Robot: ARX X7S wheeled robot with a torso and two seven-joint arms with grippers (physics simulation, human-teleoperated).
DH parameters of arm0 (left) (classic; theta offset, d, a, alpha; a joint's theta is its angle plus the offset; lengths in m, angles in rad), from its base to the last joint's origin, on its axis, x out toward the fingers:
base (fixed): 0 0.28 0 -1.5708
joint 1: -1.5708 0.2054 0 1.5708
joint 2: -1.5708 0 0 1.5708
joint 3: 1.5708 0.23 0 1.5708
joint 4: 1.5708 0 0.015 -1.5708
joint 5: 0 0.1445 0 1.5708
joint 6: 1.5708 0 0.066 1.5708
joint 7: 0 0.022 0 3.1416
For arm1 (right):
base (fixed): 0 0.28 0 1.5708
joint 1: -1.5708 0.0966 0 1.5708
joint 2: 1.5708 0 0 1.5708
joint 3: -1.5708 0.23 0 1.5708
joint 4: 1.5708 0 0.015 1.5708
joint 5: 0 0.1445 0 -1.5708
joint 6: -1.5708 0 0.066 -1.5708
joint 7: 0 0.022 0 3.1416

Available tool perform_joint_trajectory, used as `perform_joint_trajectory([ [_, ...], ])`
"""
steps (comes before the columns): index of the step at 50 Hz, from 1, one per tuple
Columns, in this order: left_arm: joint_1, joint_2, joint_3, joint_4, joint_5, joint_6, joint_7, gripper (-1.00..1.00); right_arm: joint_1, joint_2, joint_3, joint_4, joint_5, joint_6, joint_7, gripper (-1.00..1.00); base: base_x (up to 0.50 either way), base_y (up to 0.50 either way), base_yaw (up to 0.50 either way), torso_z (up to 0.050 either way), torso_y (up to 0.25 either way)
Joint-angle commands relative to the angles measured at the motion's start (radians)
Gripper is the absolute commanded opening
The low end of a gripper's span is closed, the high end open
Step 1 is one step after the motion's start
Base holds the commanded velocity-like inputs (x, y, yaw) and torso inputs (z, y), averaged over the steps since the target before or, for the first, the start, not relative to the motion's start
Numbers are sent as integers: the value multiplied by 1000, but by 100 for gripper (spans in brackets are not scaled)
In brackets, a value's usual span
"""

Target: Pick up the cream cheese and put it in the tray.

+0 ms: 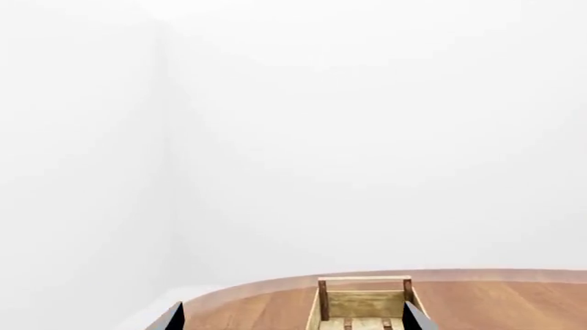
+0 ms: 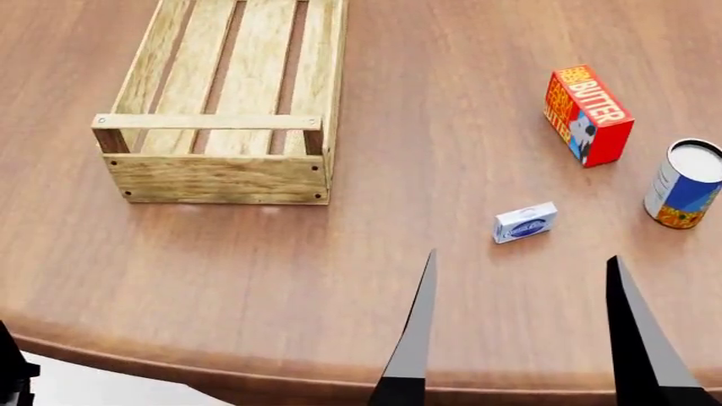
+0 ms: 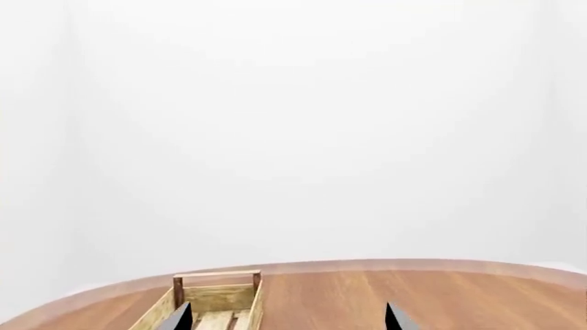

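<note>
Three grocery items on a brown table [image 2: 338, 279]: cream cheese [image 2: 526, 222] lying flat near the front edge, right of the tray [image 2: 215, 173] and well apart from it, with a butter box [image 2: 587, 115] and a can [image 2: 685, 184] farther right. Still well back from the cream cheese, right gripper [image 2: 519, 317], fingers spread wide and holding nothing. Left gripper [image 1: 293, 320] likewise parted and empty in the left wrist view, facing the tray's far end. Likely light and stiff, a small carton with smooth printed faces, perhaps slippery. Best taken across the two long sides, low and centred, with modest squeeze to avoid crushing the card. Tray empty, nothing yet lifted.
</note>
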Motion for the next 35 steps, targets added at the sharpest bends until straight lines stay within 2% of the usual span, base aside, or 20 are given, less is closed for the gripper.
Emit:
perform_joint_trajectory([
  [1, -5, 0, 0, 0, -7, -7, 0, 100, 9, 1, -8, -3, 1, -13, 5, 100, 0, 0, 0, 0, 0],
  [4, -4, 0, -3, 0, -7, -5, 2, 100, -4, 10, 3, 11, 20, -64, -2, 100, 89, 0, 0, 0, 0],
  [35, 1, 0, -6, 0, -9, 2, -1, 100, 16, 24, -23, -2, 8, -62, 15, 100, 500, 0, 0, 0, 0],
])
